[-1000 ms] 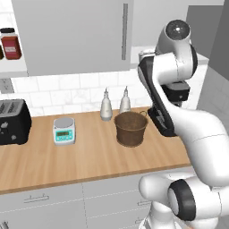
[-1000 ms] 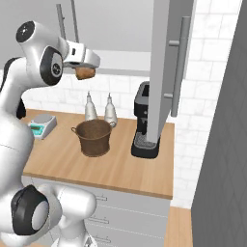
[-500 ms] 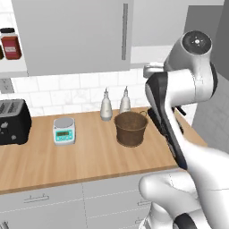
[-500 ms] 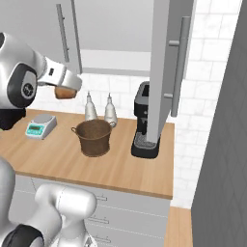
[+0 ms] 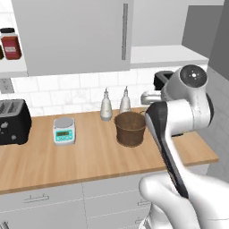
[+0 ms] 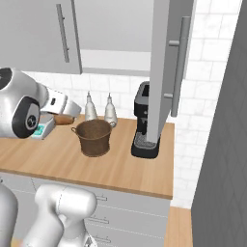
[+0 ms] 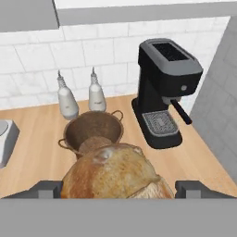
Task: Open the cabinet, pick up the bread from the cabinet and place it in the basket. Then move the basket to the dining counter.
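We're looking at the wall cabinet (image 6: 120, 38) first: right door swung out edge-on toward us, left door shut, pale shelf bare inside. Below it the wooden counter (image 5: 89, 156) w/ white tiles behind. On it, big to small: the black coffee machine (image 7: 164, 90) at the right, a black toaster (image 5: 13, 120) far left, then the basket (image 5: 130, 129), a small scale (image 5: 63, 130), two slim bottles (image 5: 115, 103) just behind the basket.

Now the gripper (image 7: 115, 187): fingers spread wide, one either side of the bread (image 7: 113, 176), and we reckon it's carried there, pinched across its width. In the right base view the bread (image 6: 62, 119) shows as a brown sliver at the hand, up off the counter, just left of the basket's (image 6: 94, 137) rim.

What the drop turns on: hand view has the basket (image 7: 95, 132) mouth straight ahead of and below the bun, partly hidden by it, bun not yet over the centre. So we'd want a short carry fwd over the rim, then let go. The bun's rounded, no real long axis to fuss about. Basket handles are two small loops sticking out at the rim.
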Robot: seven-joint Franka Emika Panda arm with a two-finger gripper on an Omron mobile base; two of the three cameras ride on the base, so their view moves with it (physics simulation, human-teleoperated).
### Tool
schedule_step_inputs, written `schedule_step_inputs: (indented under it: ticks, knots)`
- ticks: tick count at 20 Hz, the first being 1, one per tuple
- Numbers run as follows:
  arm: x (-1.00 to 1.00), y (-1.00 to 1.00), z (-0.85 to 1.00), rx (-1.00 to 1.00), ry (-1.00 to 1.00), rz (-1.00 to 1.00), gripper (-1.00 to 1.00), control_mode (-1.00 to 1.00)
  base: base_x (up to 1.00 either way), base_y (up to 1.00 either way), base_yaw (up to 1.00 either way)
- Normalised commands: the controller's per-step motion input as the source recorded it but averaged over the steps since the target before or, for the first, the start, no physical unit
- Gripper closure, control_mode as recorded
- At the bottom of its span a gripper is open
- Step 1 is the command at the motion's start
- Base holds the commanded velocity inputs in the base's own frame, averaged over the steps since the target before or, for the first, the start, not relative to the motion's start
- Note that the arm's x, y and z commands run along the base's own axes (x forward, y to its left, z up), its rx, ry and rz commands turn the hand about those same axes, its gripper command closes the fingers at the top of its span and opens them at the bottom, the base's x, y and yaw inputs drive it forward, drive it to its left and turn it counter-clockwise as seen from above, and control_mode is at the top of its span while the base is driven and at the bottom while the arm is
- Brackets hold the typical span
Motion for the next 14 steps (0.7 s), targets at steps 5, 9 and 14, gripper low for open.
schedule_step_inputs:
  ticks: [5, 9, 14]
  knots:
    - [0.54, 0.09, -0.52, 0.00, 0.08, 0.12, 1.00, -1.00, 0.00, 0.00, 0.00]
    - [0.76, 0.14, -0.51, 0.00, 0.14, 0.07, 1.00, -1.00, 0.00, 0.00, 0.00]
    - [0.89, 0.09, -0.46, 0.00, 0.16, 0.02, 1.00, -1.00, 0.00, 0.00, 0.00]
